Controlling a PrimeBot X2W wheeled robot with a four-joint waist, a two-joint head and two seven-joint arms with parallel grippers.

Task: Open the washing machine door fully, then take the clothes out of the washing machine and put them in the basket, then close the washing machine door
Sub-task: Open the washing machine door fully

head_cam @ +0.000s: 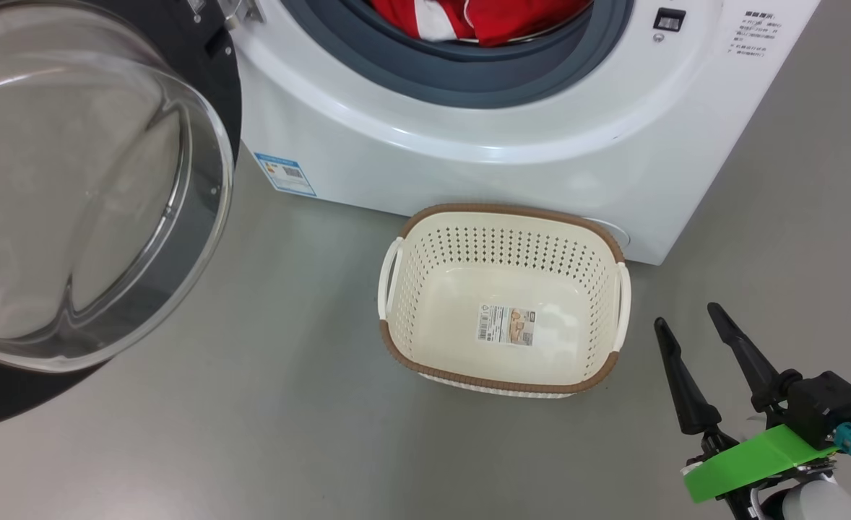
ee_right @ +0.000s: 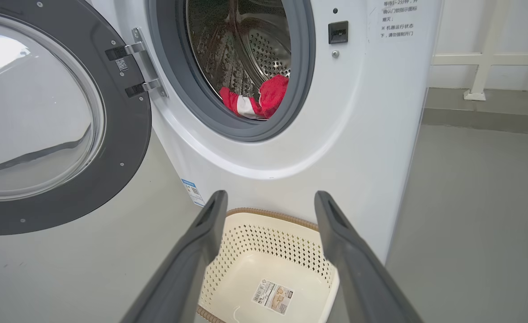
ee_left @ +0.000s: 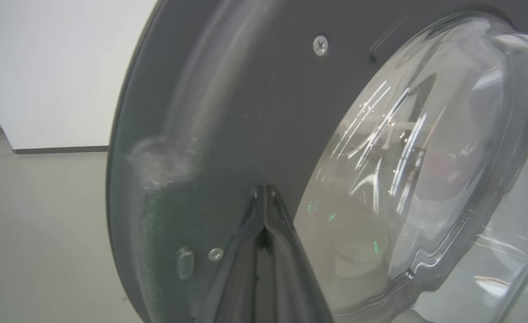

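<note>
Records the washing machine door (head_cam: 86, 188) swung well out left of the washing machine (head_cam: 469, 166), left jaws shut and empty at its dark inner rim, contact uncertain; rates the opening step at or near completion. Notes the clothes (head_cam: 483, 18) in the drum mouth, the basket (head_cam: 505, 211) empty on the floor just before the machine, right jaws wide and empty beside it. Calls next for a right-arm reach into the drum to close on red fabric.
</note>
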